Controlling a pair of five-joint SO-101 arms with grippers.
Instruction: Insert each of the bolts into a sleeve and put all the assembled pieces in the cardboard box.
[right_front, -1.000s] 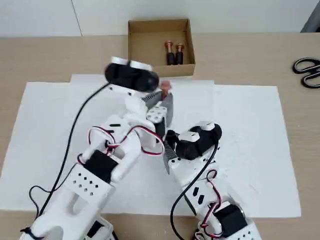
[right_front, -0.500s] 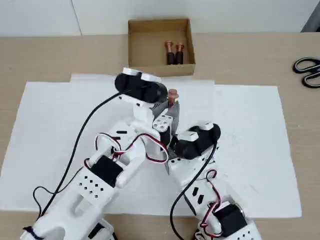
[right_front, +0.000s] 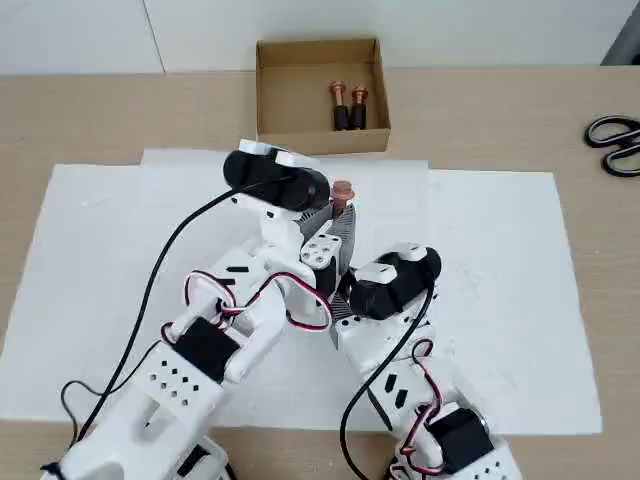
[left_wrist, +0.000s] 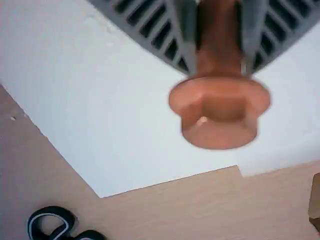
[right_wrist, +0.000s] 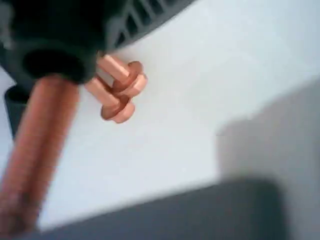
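A white paper sheet (right_front: 100, 250) is spread over the wooden counter (right_front: 120, 110), and both arms are set over it near the middle. The left gripper (right_front: 336, 210) is closed on a copper bolt (left_wrist: 218, 112), which is clamped by its shaft between the two grey ribbed fingers (left_wrist: 145, 25), with the hexagonal flanged head left protruding beyond the fingertips. The bolt is held above the paper, just short of the cardboard box (right_front: 262, 95), which is placed on the counter at the paper's far edge. Two assembled pieces (right_front: 348, 106), copper heads over black sleeves, are laid side by side in the box near its right wall. The right gripper (right_front: 338, 303) is positioned close behind the left gripper; whether it is open or closed cannot be told. In the right wrist view, a copper shaft (right_wrist: 37, 155) is seen extending from a black sleeve (right_wrist: 50, 35), and two loose bolts (right_wrist: 120, 95) are seen lying together on the paper. Black-handled scissors (right_front: 615, 143) are left on the counter at the far right.
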